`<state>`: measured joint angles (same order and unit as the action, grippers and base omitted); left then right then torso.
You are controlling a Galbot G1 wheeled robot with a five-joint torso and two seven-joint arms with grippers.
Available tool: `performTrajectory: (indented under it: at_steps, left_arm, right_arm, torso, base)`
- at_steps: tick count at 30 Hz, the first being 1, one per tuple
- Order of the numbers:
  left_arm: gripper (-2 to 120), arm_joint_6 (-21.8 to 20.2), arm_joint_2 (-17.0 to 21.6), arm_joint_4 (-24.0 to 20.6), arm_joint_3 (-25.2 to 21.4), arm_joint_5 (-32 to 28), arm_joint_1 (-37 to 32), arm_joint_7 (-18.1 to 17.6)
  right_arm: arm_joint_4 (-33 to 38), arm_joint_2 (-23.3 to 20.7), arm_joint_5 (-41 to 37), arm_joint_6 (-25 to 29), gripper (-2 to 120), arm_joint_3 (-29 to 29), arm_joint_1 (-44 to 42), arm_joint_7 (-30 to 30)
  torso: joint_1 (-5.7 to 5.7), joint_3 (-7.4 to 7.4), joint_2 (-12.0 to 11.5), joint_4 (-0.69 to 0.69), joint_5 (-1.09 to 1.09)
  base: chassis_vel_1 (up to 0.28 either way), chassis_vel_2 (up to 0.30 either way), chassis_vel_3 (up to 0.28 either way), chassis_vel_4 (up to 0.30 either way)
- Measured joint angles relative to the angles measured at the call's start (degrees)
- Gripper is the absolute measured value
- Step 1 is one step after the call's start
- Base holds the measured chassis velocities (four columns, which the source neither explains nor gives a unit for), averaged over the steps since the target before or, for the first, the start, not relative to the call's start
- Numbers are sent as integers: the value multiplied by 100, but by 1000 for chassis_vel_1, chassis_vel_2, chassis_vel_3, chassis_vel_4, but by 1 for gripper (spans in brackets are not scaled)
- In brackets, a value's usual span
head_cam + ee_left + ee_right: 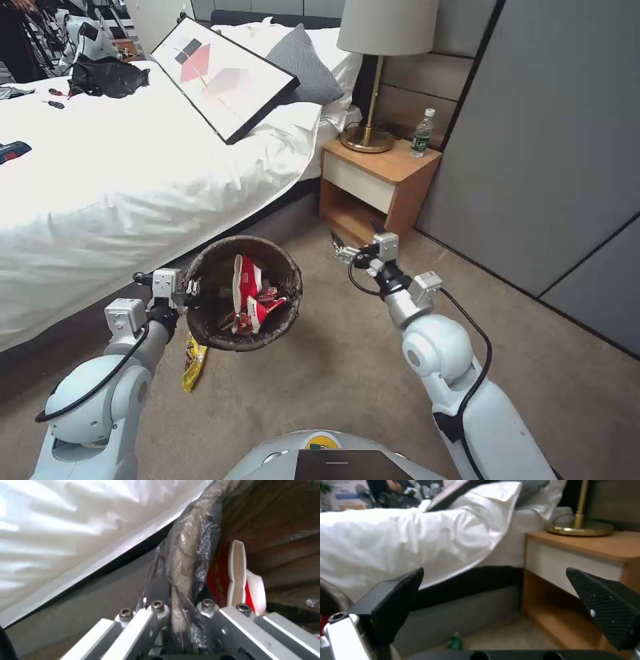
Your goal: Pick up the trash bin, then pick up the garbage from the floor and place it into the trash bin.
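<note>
The left gripper (193, 288) was clamped on the rim of the trash bin (283, 313), holding it clear of the carpet (347, 380) beside the bed (133, 187); the bin's outer wall was mostly hidden by its dark liner and by the downward viewing angle. From the head view the pinch itself was hard to resolve, whereas the left wrist view showed the crinkled bag (186, 562) and rim passing between the metal fingers (146, 620). Red-and-white snack packets (248, 293) lay inside the bin, one standing on edge; the left wrist view caught that packet (236, 575) cut off by the gripper body. A yellow wrapper (194, 363) lay on the carpet, its upper end concealed beneath the bin. The right gripper (352, 243) hung in the air between the bin and the nightstand (387, 180), jaws apart and holding nothing; the right wrist view showed its two black pads (603, 605) widely separated. That view alone revealed a small green bottle (455, 641) on the floor at the foot of the bed base, blurred and partly cut off by the gripper body. A lamp (377, 67) and a water bottle (422, 133) stood on the nightstand.
</note>
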<state>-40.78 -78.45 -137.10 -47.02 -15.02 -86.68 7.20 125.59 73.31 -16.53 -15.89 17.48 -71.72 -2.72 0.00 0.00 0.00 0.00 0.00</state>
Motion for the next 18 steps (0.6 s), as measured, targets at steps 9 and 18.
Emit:
performTrajectory:
  at_steps: [9, 18]
  left_arm:
    - [3, 7, 15, 1, -15, -18, -10, 18]
    - [3, 16, 15, -6, -18, -21, -10, 26]
  right_arm:
    - [-92, 102, 365, 396, 100, 509, -504, -3]
    - [-102, 116, 372, 464, 100, 859, -619, 13]
  torso:
    - [0, 0, 0, 2, 0]
    - [0, 0, 0, 0, 0]
  base:
    - [0, 0, 0, 0]
    - [0, 0, 0, 0]
